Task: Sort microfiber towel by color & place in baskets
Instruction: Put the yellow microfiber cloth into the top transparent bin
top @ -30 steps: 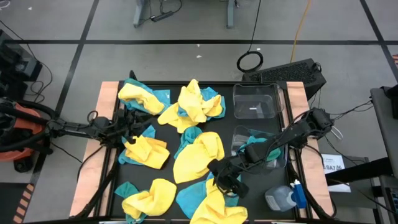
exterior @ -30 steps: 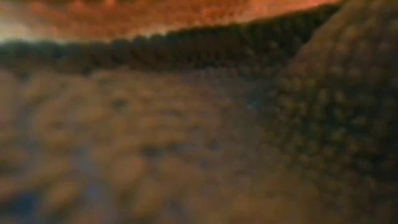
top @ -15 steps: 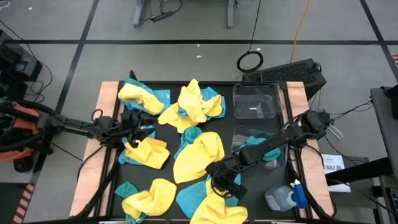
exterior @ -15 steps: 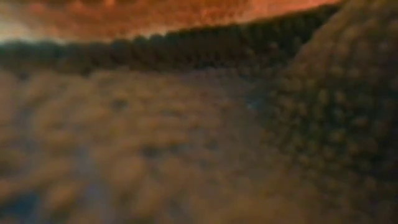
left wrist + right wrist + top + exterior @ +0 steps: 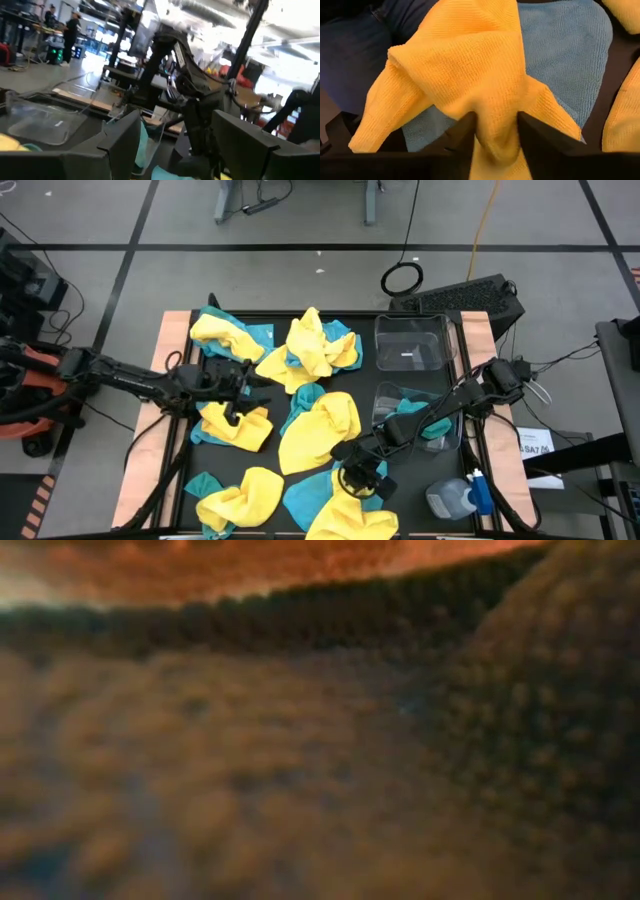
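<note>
The right hand (image 5: 495, 145) is clenched on a fold of a yellow towel (image 5: 470, 85) at the near side of the tabletop (image 5: 470, 340), with a teal towel (image 5: 565, 55) under it. I think it should lift straight up and slowly, so the teal one does not come along, then carry the towel to the far basket (image 5: 410, 343), because the near basket (image 5: 385, 402) has teal cloth inside. The left hand (image 5: 175, 145) is released and hovers between yellow towels on the left.
</note>
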### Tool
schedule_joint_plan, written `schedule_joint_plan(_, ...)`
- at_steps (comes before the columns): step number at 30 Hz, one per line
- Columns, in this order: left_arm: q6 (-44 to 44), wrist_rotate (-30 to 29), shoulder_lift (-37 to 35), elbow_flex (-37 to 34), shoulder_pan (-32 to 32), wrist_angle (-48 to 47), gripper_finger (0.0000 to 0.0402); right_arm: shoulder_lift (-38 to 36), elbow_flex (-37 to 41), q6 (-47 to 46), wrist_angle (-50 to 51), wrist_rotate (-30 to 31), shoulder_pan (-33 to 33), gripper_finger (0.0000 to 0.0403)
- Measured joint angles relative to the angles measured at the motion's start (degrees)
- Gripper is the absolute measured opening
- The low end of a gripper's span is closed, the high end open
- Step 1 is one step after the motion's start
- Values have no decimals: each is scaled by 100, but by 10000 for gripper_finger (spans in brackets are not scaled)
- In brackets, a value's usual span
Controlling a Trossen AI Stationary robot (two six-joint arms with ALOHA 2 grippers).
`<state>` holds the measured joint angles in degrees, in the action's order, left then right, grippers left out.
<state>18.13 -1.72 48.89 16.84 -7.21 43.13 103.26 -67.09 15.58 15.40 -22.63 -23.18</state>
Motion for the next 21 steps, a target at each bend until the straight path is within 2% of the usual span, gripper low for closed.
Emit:
schedule_joint_plan(4,-388,102,604,422,-97,-10,251,0,0,139,-16,-2,0,32)
schedule_joint_plan(6,-517,177,871,586,-134,-12,251,-9,0,216,-15,0,0,11)
schedule_joint_plan(10,-542,227,1340,814,-156,-19,251,-112,-77,223,273,127,-1,7)
schedule_joint_plan(21,-537,313,2096,1040,-156,-18,251,-500,-1161,619,2318,1410,-17,1)
